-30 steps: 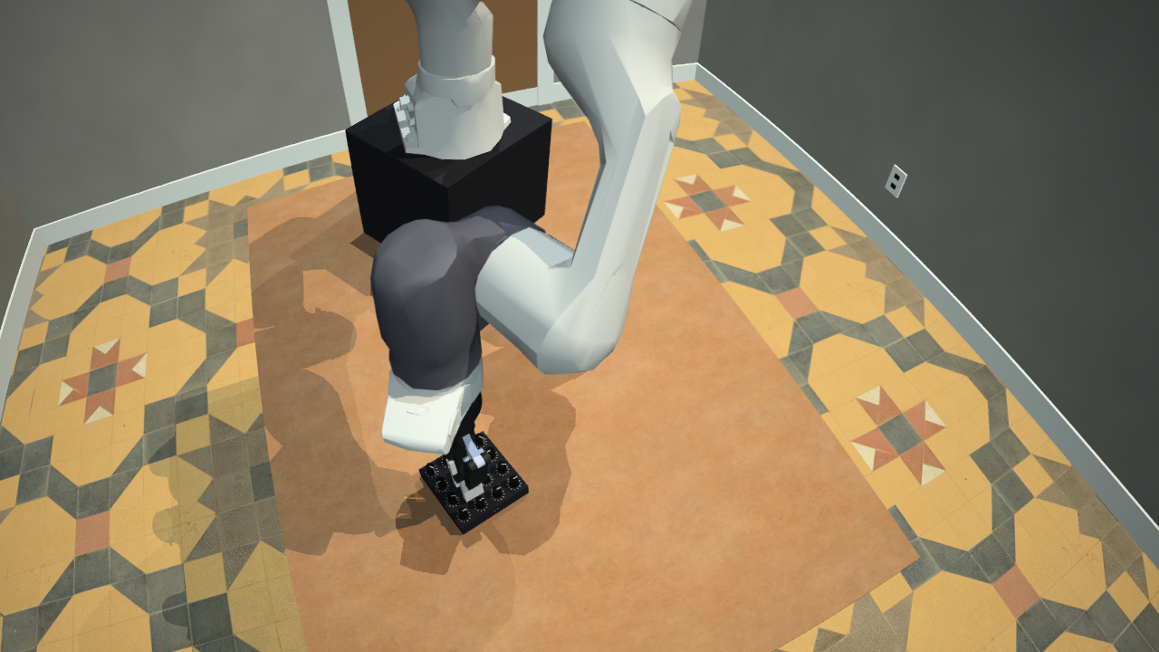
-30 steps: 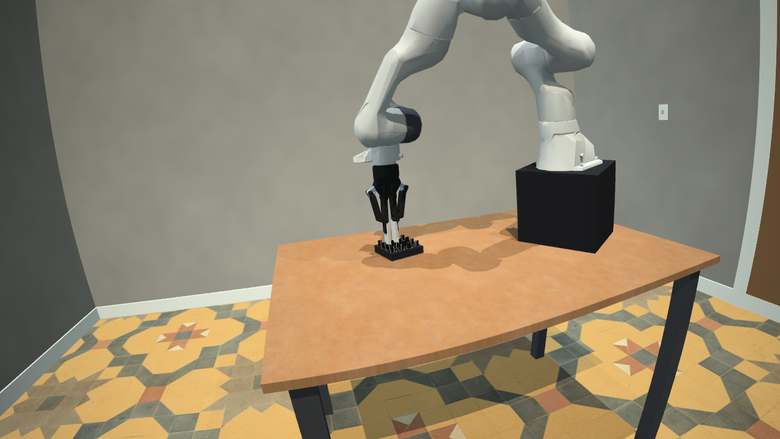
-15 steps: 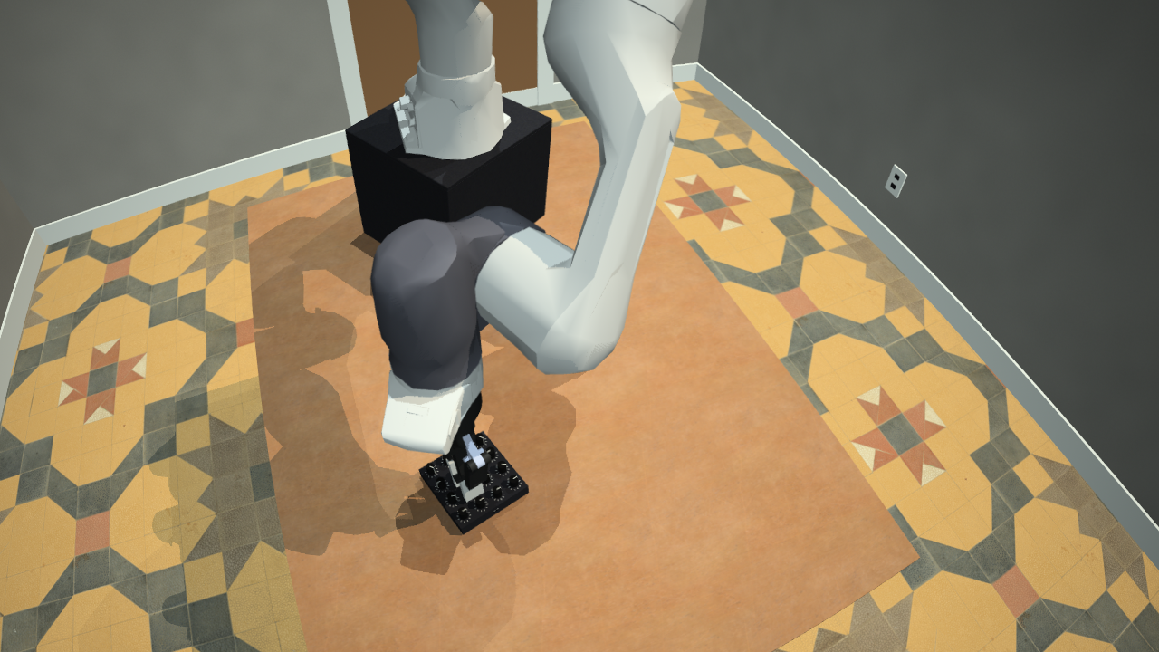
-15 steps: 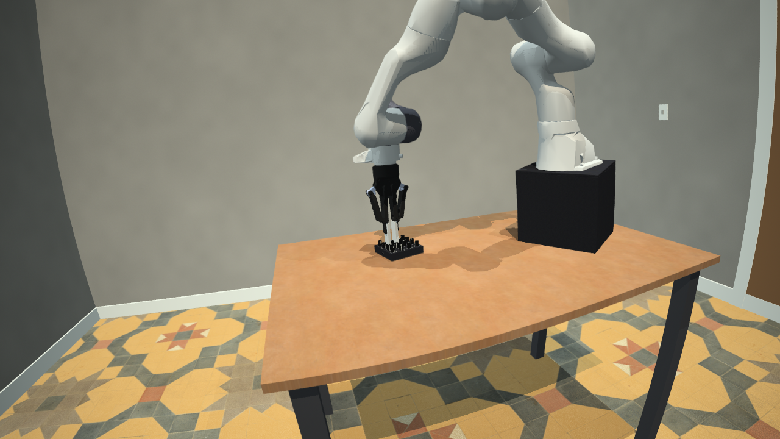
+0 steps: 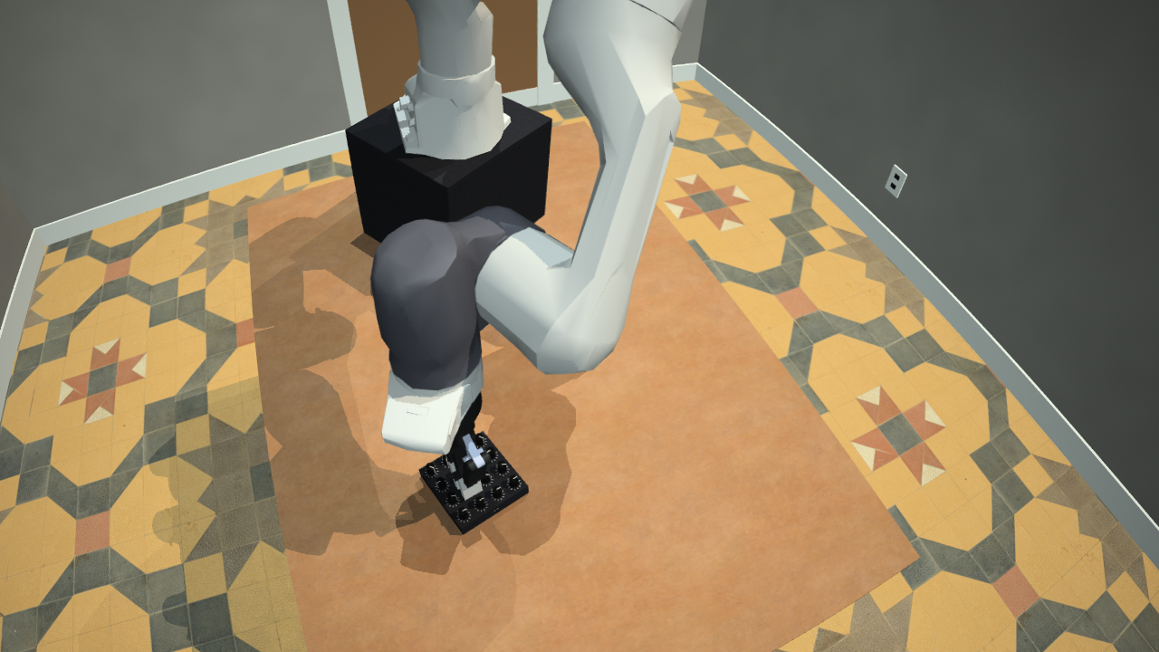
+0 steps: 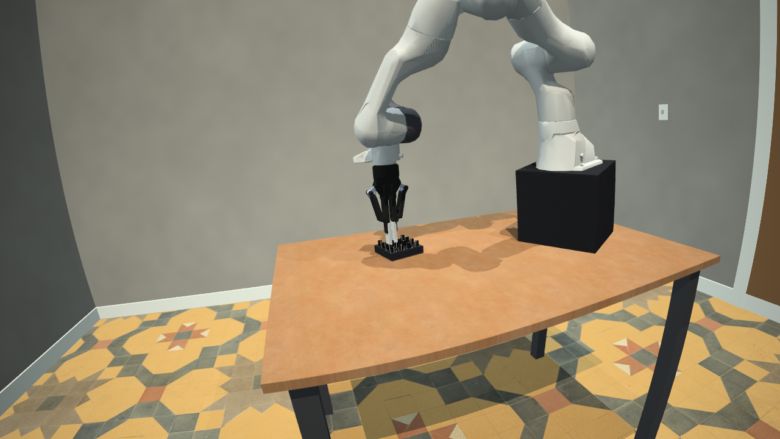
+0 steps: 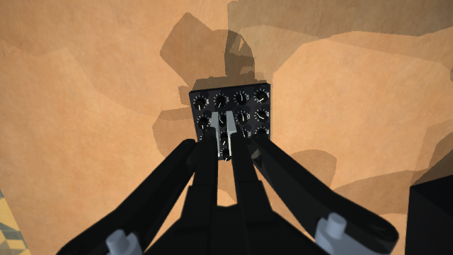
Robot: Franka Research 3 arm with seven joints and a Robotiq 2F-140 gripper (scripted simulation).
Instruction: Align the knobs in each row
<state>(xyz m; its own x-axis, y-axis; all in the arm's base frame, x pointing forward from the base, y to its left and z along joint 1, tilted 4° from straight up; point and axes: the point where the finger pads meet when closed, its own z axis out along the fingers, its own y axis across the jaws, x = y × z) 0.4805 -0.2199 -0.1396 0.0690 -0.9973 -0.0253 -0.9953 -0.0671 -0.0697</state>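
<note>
Now, pale smooth fingers (image 5: 470, 488) (image 6: 391, 243) narrow, straddling one round knob (image 7: 223, 120); whether gripped, cannot tell. Square black knob box (image 5: 495, 513) (image 6: 406, 254) (image 7: 253, 106) on brown mottled desk (image 5: 688, 454) (image 6: 463, 305) (image 7: 106, 53), near far-left corner in exterior view.

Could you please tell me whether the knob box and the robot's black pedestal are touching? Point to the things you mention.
Apart: the exterior view shows bare tabletop between the knob box (image 5: 510, 503) (image 6: 407, 253) and the black pedestal (image 5: 405, 190) (image 6: 556, 210).

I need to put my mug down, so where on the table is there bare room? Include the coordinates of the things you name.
Beyond the knob box (image 5: 494, 513) (image 6: 406, 254) (image 7: 255, 106), toward the table's long curved edge in the exterior view. It's crowded at the box, under the gripper (image 6: 391, 241) (image 7: 222, 120).
</note>
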